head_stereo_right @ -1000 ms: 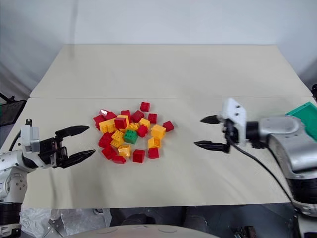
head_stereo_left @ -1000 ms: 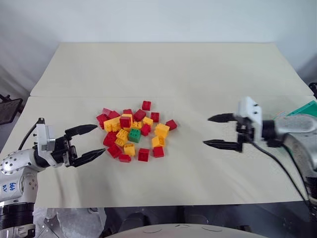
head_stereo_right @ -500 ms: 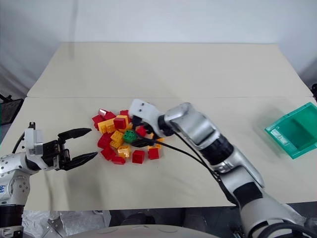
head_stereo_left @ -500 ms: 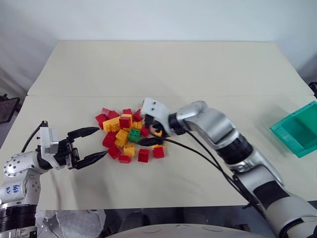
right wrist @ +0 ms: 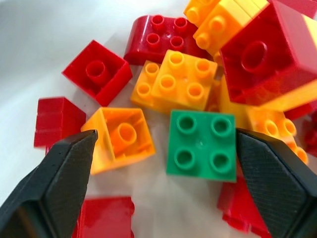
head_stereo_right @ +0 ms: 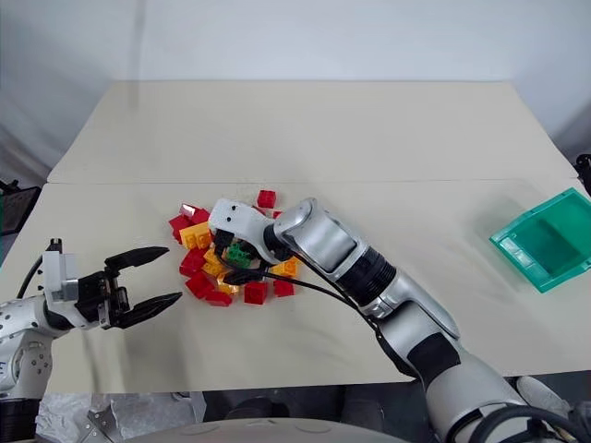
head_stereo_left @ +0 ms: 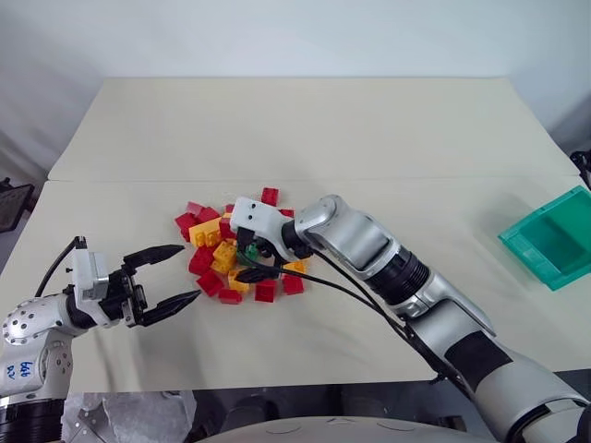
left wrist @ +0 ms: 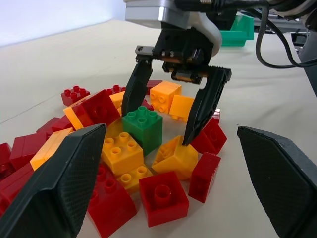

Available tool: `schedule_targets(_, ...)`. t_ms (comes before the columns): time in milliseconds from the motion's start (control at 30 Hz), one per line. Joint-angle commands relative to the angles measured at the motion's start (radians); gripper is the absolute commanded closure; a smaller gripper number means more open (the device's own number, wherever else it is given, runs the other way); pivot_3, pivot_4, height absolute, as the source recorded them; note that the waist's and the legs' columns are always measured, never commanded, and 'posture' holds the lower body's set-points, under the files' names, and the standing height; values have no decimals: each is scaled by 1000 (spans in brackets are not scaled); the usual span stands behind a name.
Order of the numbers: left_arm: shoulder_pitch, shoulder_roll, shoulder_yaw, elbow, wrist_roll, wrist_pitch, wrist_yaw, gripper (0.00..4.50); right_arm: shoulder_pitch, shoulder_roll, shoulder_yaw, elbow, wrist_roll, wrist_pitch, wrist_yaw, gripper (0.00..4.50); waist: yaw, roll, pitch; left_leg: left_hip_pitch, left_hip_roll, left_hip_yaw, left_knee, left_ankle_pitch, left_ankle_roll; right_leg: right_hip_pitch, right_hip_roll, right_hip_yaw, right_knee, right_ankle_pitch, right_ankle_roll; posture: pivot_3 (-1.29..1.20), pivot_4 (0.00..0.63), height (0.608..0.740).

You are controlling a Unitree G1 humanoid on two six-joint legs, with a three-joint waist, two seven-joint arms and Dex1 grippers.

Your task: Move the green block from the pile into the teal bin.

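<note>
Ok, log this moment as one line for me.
phase: pre-grasp | right hand: open, straddling green block in pile | left hand: open, beside pile | teal bin: empty

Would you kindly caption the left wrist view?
Open right gripper straddles the green block atop the pile.

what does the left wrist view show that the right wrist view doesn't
Left wrist view: the right hand from outside, open, one finger on each side of the green block, with the teal bin far behind it.

Right wrist view: the green block's four studs from above, and a hollow-side-up yellow brick beside it.

Both: the green block upright among the red and yellow bricks of the pile, not yet gripped.
</note>
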Motion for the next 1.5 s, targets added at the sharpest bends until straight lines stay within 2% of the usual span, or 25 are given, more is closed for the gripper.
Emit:
schedule_targets(33, 0, 4, 25, -34, -24, -12, -2, 0, -4, 19, -2, 36, -21, -9, -2, 840, 0, 0, 0, 0, 0, 0, 0, 0, 0, 0, 0, 0, 0, 0, 0, 0, 150, 740)
schedule_targets(267, 3, 34, 11, -36, -11, -1, -38, 0, 6, 4, -69, -6, -10, 0, -13, 2943, 0, 0, 0, 0, 0, 1, 0, 0, 0, 0, 0, 0, 0, 0, 0, 0, 150, 740)
schedule_targets(400, -19, 55, -19, -87, 1, 10, -42, 0, 48, -75, -159, -127, 25, 43, -15, 2957, 3, 0, 0, -1, 0, 0, 0, 0, 0, 0, 0, 0, 0, 0, 0, 0, 150, 740)
schedule_targets(633, -112, 28, -105, -95, 8, 35, -29, 0, 145, -211, -256, -315, 69, 91, -21, 2957, 2, 0, 0, -1, 0, 0, -1, 0, 0, 0, 0, -1, -1, 0, 0, 0, 150, 740)
schedule_targets(833, -246, -34, -228, -86, 27, 62, -13, 0, 232, -298, -479, -455, 152, 90, -51, 2957, 6, 0, 0, -1, 0, 2, 0, 0, 0, 0, 0, 0, -1, 0, 0, 0, 150, 740)
schedule_targets(1033, -403, -146, -349, -19, 101, 37, 12, 0, 407, -471, -720, -511, 127, -74, -110, 2957, 33, 0, 0, -2, -1, 6, 1, 0, 0, 1, -1, 0, -2, 0, 1, 0, 150, 740)
schedule_targets(1167, -551, -288, -483, 177, 267, -53, 73, 0, 611, -618, -940, -498, 37, -182, -205, 2957, 60, 0, 0, -2, -3, 9, 1, 1, 1, 2, 0, -2, -4, 0, 1, 0, 150, 740)
schedule_targets(1367, -679, -458, -517, 357, 371, -109, 229, 0, 682, -618, -1148, -486, 18, -150, -376, 2957, 50, 0, 0, -1, -4, 11, 0, 1, 1, 2, 1, 0, -4, 1, 2, 0, 150, 740)
schedule_targets(1500, -727, -527, -536, 420, 395, -145, 251, 0, 786, -615, -1229, -475, -48, -157, -490, 2957, 57, 0, 0, 0, -1, 11, 0, 1, 1, 2, 2, 0, -3, 1, 2, 0, 150, 740)
